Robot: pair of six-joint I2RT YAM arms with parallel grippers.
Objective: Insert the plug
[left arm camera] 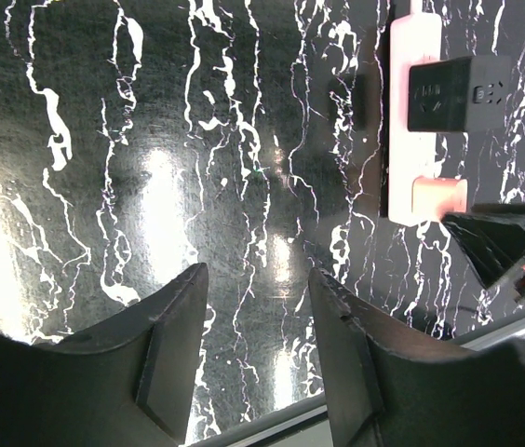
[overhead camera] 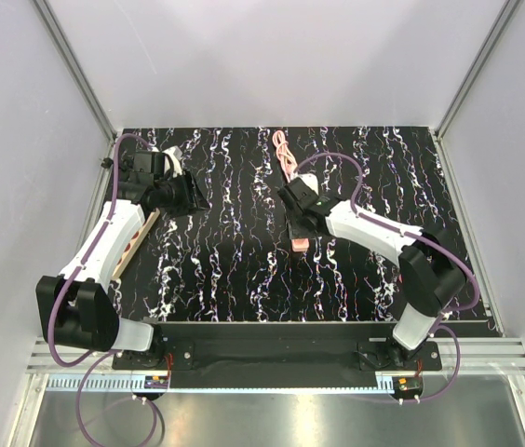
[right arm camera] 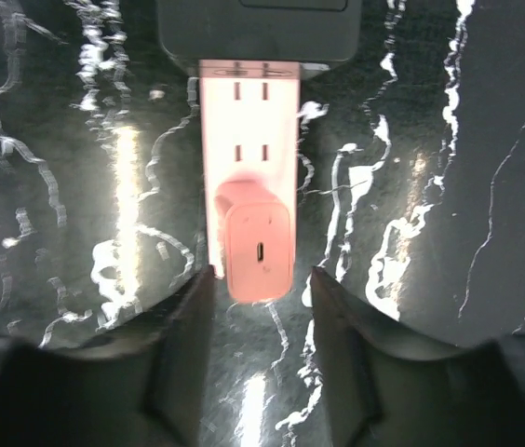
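Observation:
The pale-pink plug (right arm camera: 256,247) stands on the near end of the long pink power strip (right arm camera: 249,130), seated against its face. My right gripper (right arm camera: 261,312) is open, with a finger on each side just short of the plug and not touching it. In the top view the right gripper (overhead camera: 298,226) hovers over the strip, and the plug (overhead camera: 300,243) shows at its near end. My left gripper (left arm camera: 258,307) is open and empty above bare table at the far left (overhead camera: 193,197). The left wrist view also shows the plug (left arm camera: 439,196) and strip (left arm camera: 410,56).
A black cube adapter (right arm camera: 258,28) sits on the pink strip beyond the plug and also shows in the left wrist view (left arm camera: 458,93). The strip's coiled pink cord (overhead camera: 286,154) lies at the back. A beige strip (overhead camera: 137,240) lies under my left arm. The black marbled table (overhead camera: 235,270) has walls around it.

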